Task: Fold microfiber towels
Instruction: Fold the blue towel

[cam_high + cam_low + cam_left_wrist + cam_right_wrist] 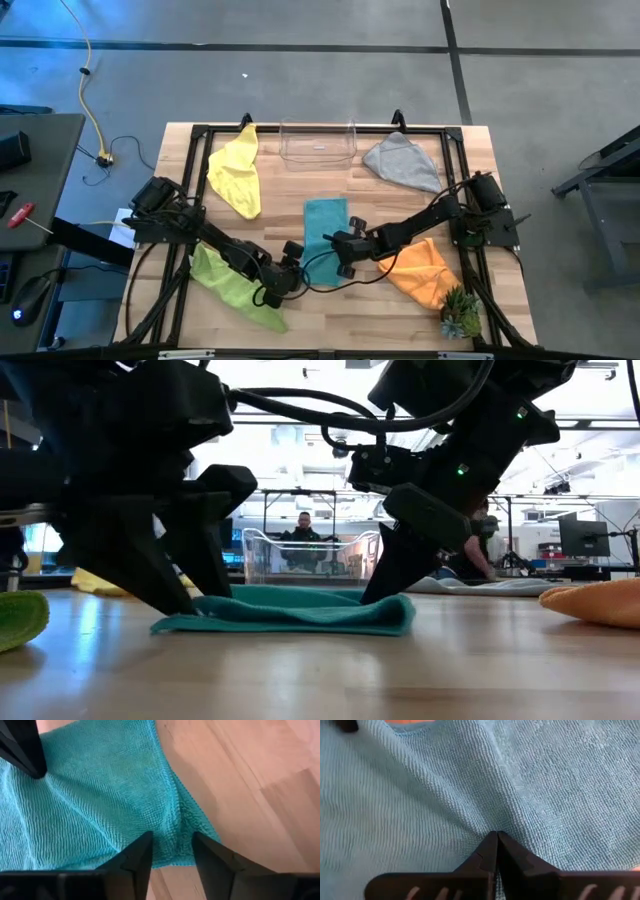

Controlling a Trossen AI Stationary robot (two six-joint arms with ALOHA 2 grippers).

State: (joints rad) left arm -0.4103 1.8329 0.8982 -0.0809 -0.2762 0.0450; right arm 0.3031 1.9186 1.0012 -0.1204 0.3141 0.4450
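Teal towel (pixel 324 222): centre of the high view, a narrow folded strip lying flat on the wooden table (pixel 400 315). In the low view it's a low flat slab mid-frame with a rounded fold on its right end.
Left gripper (pixel 172 851): down at the teal towel's lower edge, fingers parted with a bit of the cloth's edge in the gap between them — not pinching it, as far as the left wrist view shows.
Right gripper (pixel 496 851): fingers pressed together, tips right on the teal cloth. Whether any fabric is caught between them can't be told.
Lime green towel (pixel 232 285): lower left of the high view, crumpled, partly under the left arm.
Yellow towel (pixel 237 170): upper left, loose and unfolded.
Grey towel (pixel 402 160): upper right, loose, just right of the bin.
Orange towel (pixel 425 270): lower right, bunched up, beside the plant.
Clear plastic bin (pixel 317 141): top centre of the table — sits between the yellow and grey towels.
Small spiky plant (pixel 460 312): lower right corner of the table.
Background: a person (pixel 303 525) shows in the low view, behind the bin.
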